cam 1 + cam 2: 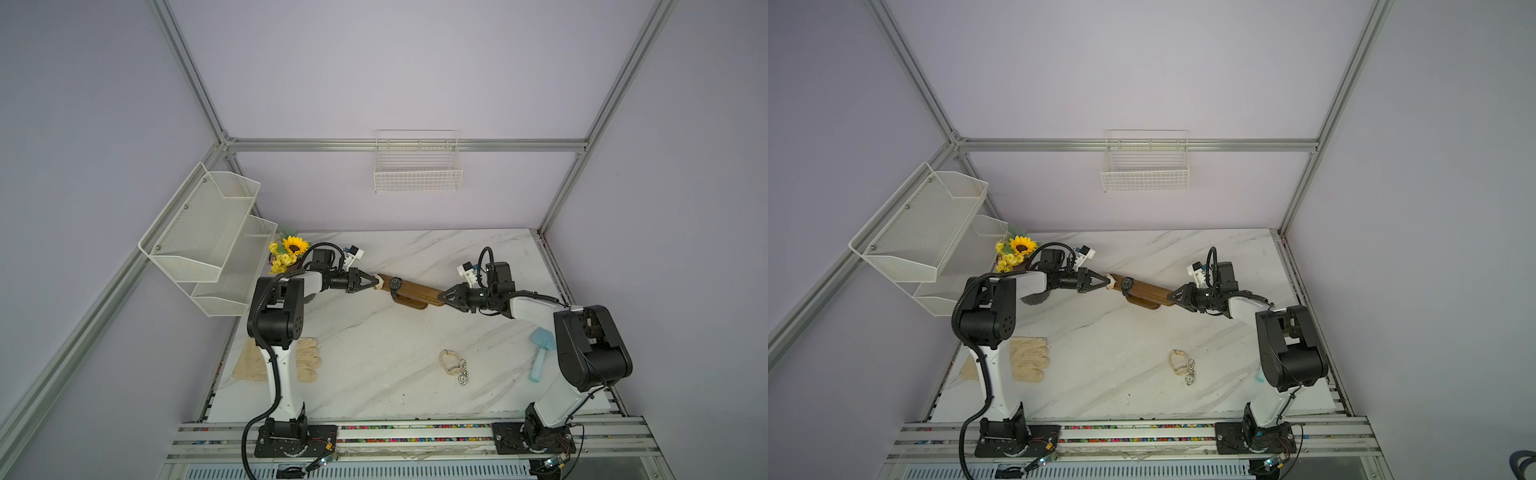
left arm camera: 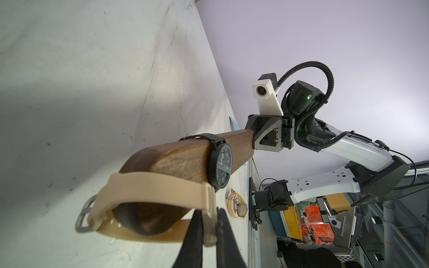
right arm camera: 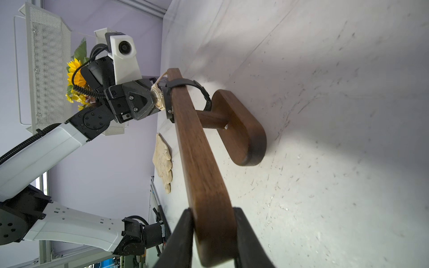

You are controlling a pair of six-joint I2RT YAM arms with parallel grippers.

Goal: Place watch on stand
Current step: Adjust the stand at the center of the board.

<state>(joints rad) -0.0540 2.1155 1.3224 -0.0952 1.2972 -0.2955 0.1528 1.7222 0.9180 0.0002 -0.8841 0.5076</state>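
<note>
In both top views a white marble tabletop (image 1: 365,386) sits between lilac walls and aluminium framing. The stand (image 1: 417,291) stands slantwise, nearer the far edge, with a black watch (image 1: 395,284) round its bar.

Left wrist view: the left gripper (image 2: 210,215) pinches the beige watch (image 2: 151,188), whose strap loops over the bar's rounded end.

Right wrist view: the right gripper (image 3: 213,211) clamps the bar's opposite end, fingers pressed on both sides.

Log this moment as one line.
left tool: shut on beige watch, strap looped over stand end | right tool: shut on stand's other end | black watch: around stand | task: not finished
</note>
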